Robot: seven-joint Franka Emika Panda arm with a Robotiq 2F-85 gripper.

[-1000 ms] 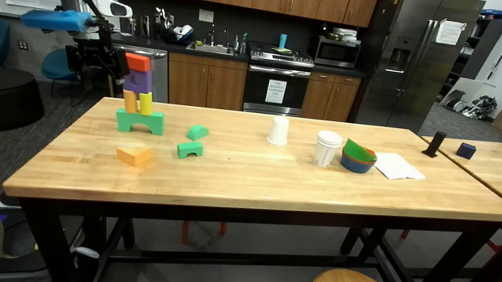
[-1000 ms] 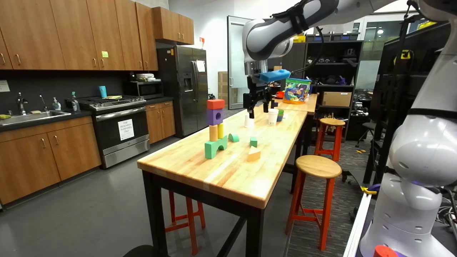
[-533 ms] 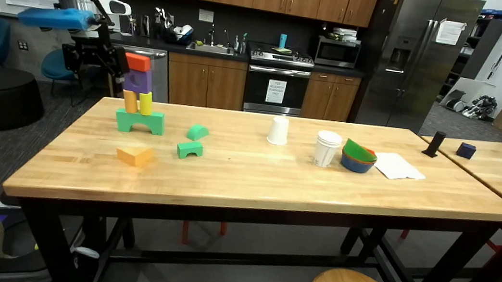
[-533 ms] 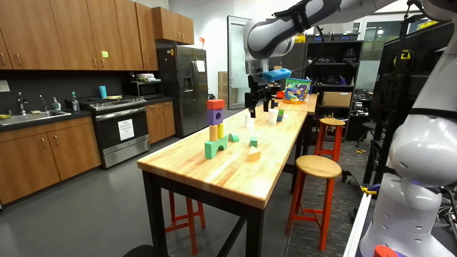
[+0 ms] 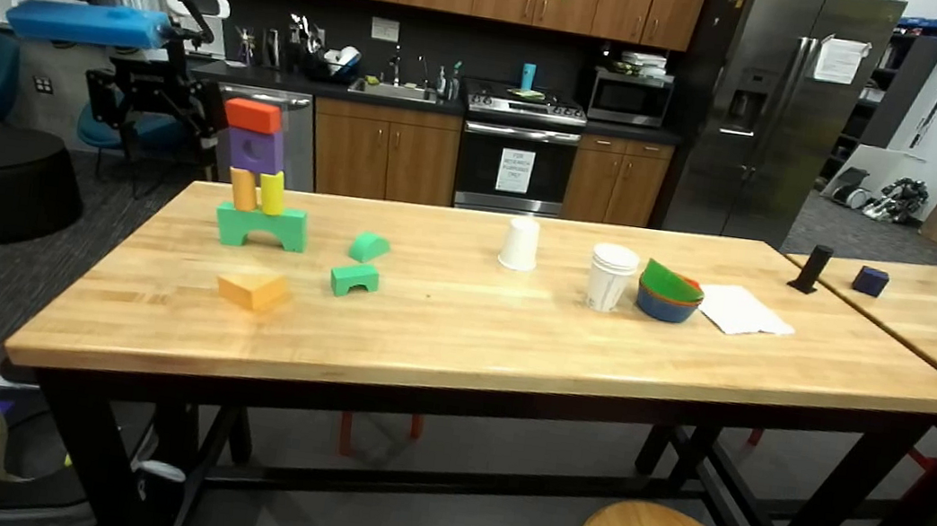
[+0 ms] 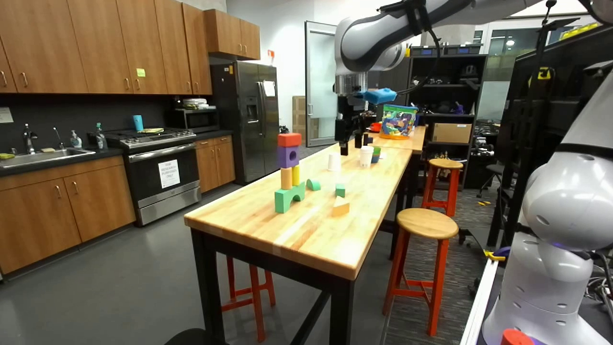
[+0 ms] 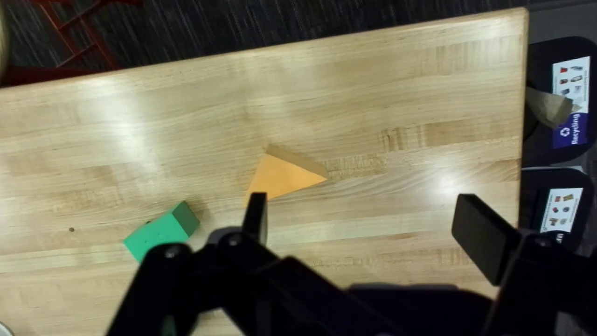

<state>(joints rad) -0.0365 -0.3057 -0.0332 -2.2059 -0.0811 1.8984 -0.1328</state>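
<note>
Block tower (image 6: 287, 175) stood stacked toward a corner of the table (image 5: 459, 334).
Gripper (image 7: 368, 228) gaped wide, empty; orange triangular block (image 7: 282, 177), small green arch (image 5: 355, 274) and green half-round (image 5: 368, 247) lay unstacked.

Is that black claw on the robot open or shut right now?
Open. In the wrist view, the gripper has its two fingers wide apart, with nothing held between them.

Wooden table (image 5: 468, 335): blocks (image 5: 250, 290), cups (image 5: 609, 279), bowls (image 5: 667, 308), paper (image 5: 744, 311)

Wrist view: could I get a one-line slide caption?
Open, empty pincer above a wooden tabletop bearing an orange triangular block and a green block, a recycling bin beyond its edge.
</note>
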